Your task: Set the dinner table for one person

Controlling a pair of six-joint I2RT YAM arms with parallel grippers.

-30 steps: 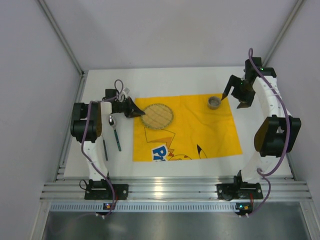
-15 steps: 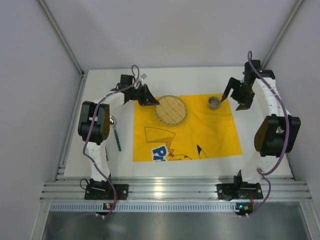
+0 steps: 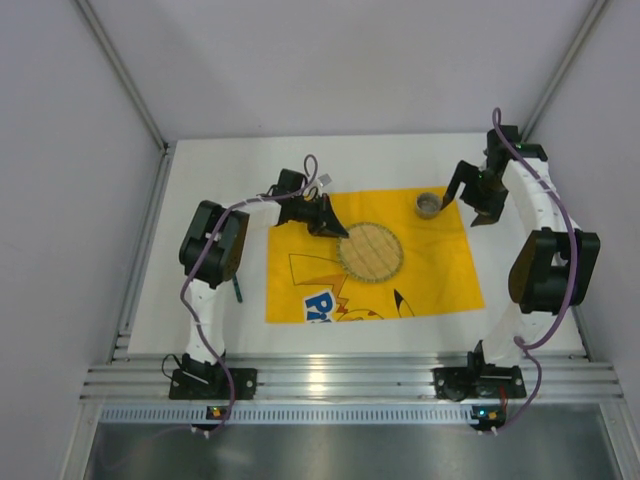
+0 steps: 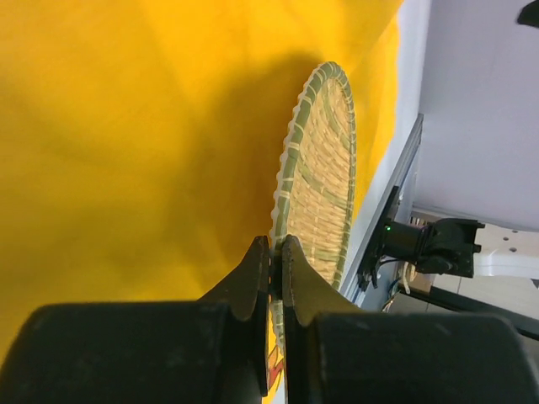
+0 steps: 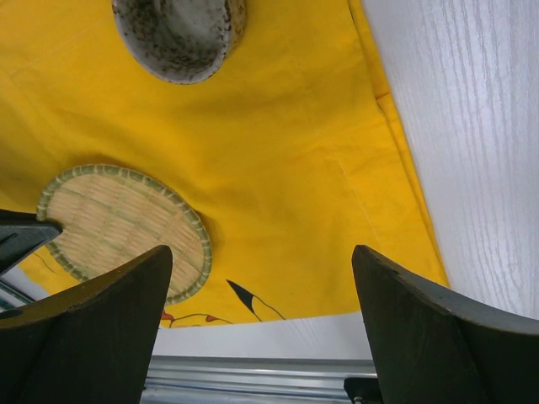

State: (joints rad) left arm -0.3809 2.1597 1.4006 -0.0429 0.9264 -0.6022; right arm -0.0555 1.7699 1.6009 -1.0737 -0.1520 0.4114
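1. The left hand [image 3: 343, 232] pinches the rim of the woven mat [image 3: 370, 252] over the middle of the yellow cloth [image 3: 430, 280].
2. The right hand [image 3: 468, 200] is spread and empty at the cloth's far right corner, near the speckled cup [image 3: 428, 204].
3. The white tabletop [image 3: 210, 180] lies under the cloth.

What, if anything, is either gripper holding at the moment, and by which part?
The left gripper pinches the round woven mat by its rim; the right gripper stands open and holds nothing.
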